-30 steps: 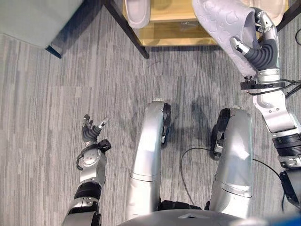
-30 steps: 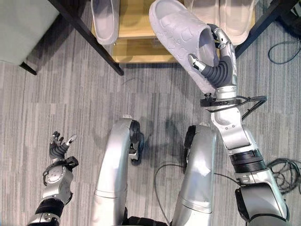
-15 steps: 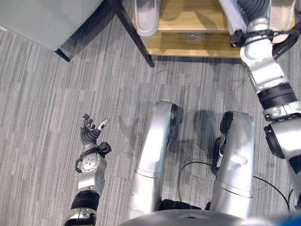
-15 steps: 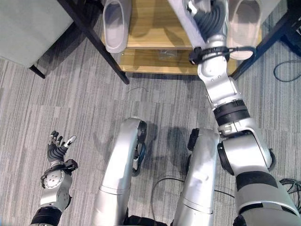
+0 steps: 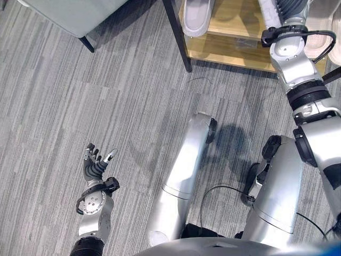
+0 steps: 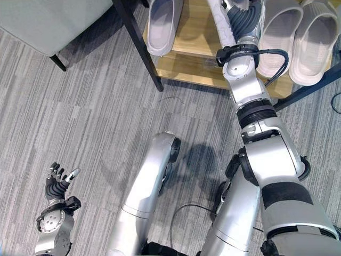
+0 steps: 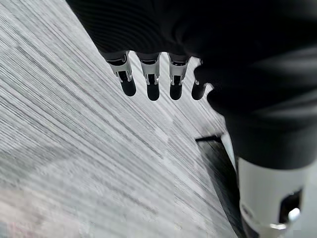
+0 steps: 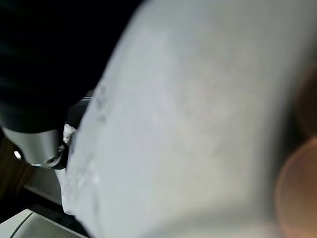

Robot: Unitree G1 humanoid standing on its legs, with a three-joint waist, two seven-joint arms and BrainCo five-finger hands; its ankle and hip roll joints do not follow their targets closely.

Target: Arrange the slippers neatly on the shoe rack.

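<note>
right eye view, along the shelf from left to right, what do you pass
lone slipper → slipper in the right hand → pair of slippers: one, then the other, all on the shoe rack

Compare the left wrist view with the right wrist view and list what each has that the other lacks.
Left wrist view: the left hand, its fingers straight and holding nothing, above grey carpet. Right wrist view: a pale slipper, very close, held against the right hand. Shared: each view has its own hand's dark cover in a corner.
</note>
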